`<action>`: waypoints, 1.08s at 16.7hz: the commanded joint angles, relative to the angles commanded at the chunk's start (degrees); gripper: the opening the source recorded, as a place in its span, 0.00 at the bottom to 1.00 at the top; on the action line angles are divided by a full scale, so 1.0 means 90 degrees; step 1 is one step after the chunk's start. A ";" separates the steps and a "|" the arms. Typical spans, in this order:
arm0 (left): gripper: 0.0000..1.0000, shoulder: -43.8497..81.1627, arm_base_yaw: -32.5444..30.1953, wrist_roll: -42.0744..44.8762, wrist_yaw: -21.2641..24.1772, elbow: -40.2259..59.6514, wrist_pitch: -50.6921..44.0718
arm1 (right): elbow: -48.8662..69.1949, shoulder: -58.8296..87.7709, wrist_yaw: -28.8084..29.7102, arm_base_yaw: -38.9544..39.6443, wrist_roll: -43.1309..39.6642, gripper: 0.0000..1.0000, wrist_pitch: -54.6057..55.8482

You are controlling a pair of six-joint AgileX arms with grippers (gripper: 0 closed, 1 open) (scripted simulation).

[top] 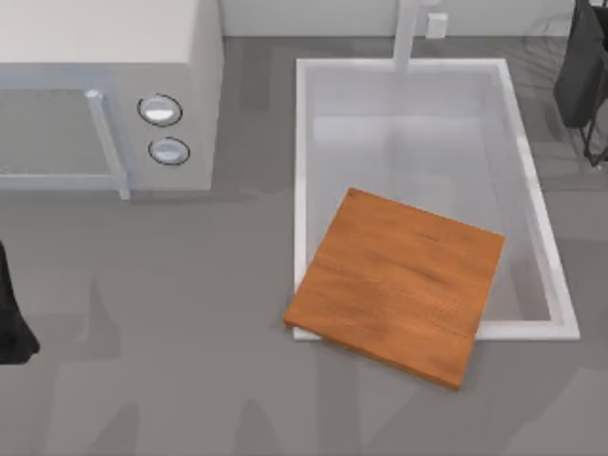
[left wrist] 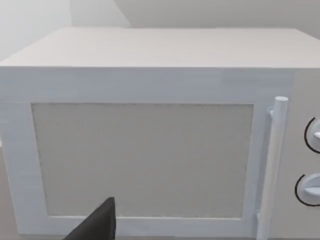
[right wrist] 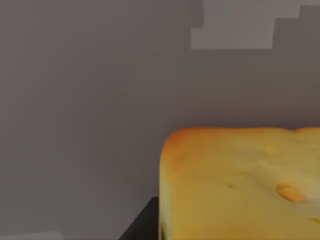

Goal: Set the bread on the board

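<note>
The board [top: 399, 283] is a reddish-brown wooden square lying flat and slightly turned across the front left corner of the sink [top: 532, 190]. The bread [right wrist: 240, 185] is a yellow-orange block seen very close in the right wrist view, with a dark part of my right gripper [right wrist: 142, 225] right beside it. My right arm [top: 581, 76] is out of the top view. My left arm [top: 11, 328] stays at the left edge. A dark part of my left gripper [left wrist: 97, 226] faces the microwave door.
A white microwave [top: 104, 95] with a bar handle [left wrist: 272, 165] and two knobs stands at the back left. The sink's faucet [top: 408, 33] rises behind the basin. Grey counter lies in front of the microwave and the board.
</note>
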 joint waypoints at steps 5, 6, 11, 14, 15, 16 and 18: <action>1.00 0.0000 0.0000 0.0000 0.0000 0.0000 0.0000 | 0.0192 -0.0066 0.0001 -0.0014 0.0004 0.00 -0.0255; 1.00 0.0000 0.0000 0.0000 0.0000 0.0000 0.0000 | 0.0335 -0.0130 0.0001 -0.0016 -0.0003 0.00 -0.0467; 1.00 0.0000 0.0000 0.0000 0.0000 0.0000 0.0000 | 0.1261 -0.0631 -0.0001 -0.0023 -0.0024 0.00 -0.2021; 1.00 0.0000 0.0000 0.0000 0.0000 0.0000 0.0000 | 0.1582 -0.0853 -0.0002 -0.0014 -0.0023 0.00 -0.2420; 1.00 0.0000 0.0000 0.0000 0.0000 0.0000 0.0000 | 0.1590 -0.0859 -0.0002 -0.0013 -0.0024 0.00 -0.2429; 1.00 0.0000 0.0000 0.0000 0.0000 0.0000 0.0000 | 0.1590 -0.0859 -0.0002 -0.0013 -0.0024 0.00 -0.2429; 1.00 0.0000 0.0000 0.0000 0.0000 0.0000 0.0000 | 0.1575 -0.0835 -0.0003 -0.0006 -0.0012 0.00 -0.2415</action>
